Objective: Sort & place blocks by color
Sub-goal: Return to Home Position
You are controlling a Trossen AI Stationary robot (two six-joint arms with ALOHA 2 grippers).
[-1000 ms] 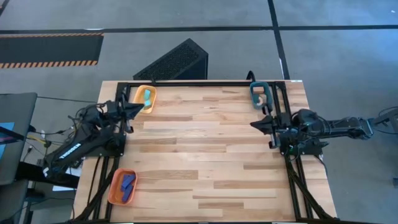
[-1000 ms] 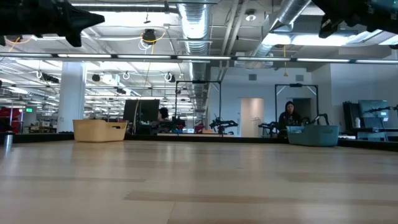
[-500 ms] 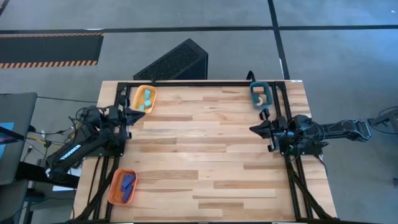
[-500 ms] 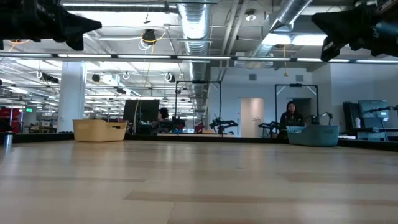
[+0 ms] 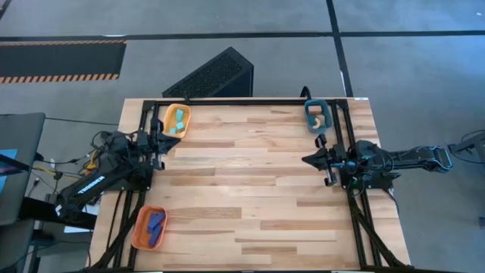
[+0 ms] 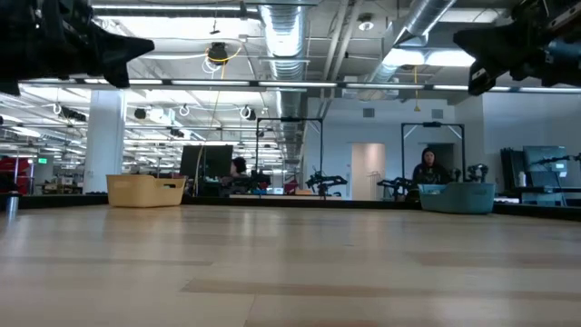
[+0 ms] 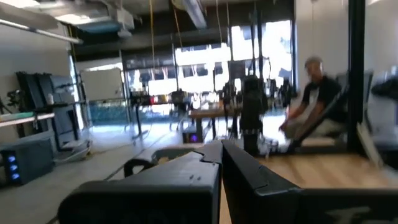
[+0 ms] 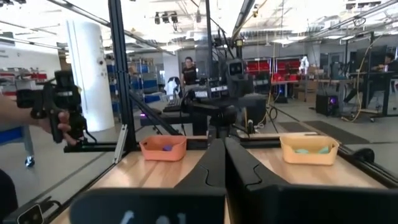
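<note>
Though small, the blue blocks (image 5: 155, 222) look oblong.

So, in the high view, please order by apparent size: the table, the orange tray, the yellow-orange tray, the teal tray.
1. table
2. orange tray and yellow-orange tray: too alike to rank surely
3. teal tray, which looks slightly narrower

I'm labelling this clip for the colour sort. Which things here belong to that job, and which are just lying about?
Job:
- blue blocks in the orange tray
- cyan blocks in the yellow-orange tray
- tan blocks in the teal tray
- left gripper and right gripper, both shut, empty

Lying about:
- black perforated box on the floor
- striped mat
</note>
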